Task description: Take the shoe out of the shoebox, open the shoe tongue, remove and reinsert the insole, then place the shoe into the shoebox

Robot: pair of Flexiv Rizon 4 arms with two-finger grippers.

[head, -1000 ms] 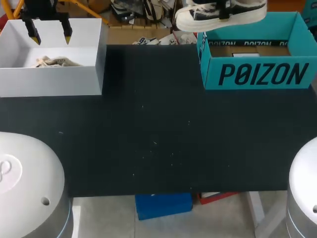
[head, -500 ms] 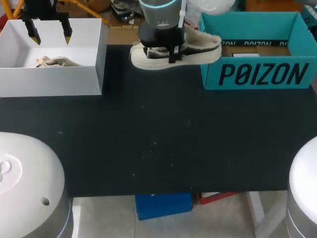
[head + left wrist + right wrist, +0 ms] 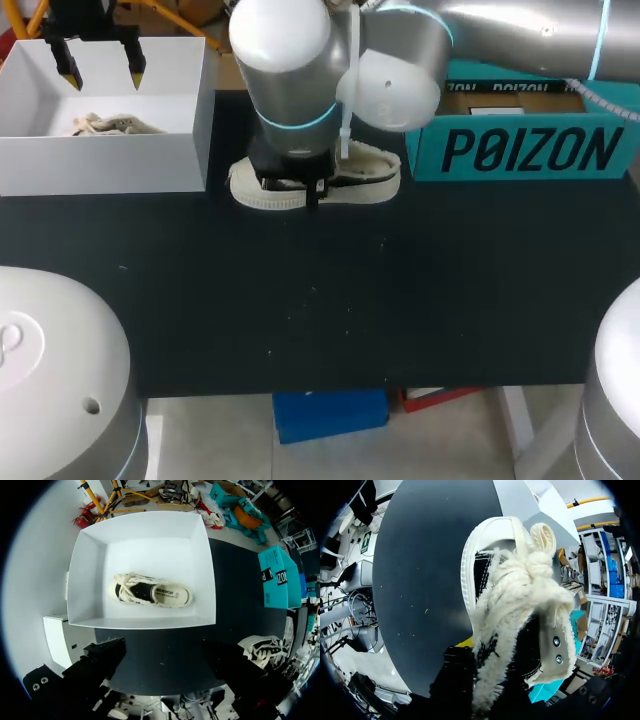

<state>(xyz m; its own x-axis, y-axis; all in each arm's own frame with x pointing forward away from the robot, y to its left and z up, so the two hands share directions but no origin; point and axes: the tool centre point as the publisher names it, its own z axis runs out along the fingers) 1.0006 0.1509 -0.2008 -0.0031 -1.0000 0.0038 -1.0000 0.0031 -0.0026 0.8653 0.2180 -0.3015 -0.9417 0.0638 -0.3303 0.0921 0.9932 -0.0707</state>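
Now, shoe [image 3: 368, 170] in right gripper [image 3: 492, 675], beside shoebox [image 3: 520, 150]

I see even overhead light: the white open cardboard box [image 3: 145, 540] glares, the matte black tabletop [image 3: 320, 290] stays dim, and the cream fuzzy-laced shoe [image 3: 520, 595] is brightly lit.

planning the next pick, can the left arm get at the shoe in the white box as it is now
Probably yes. The left gripper hangs open over the white box, which has no lid, and the shoe lies alone inside. The right arm is off to the side with the second shoe.
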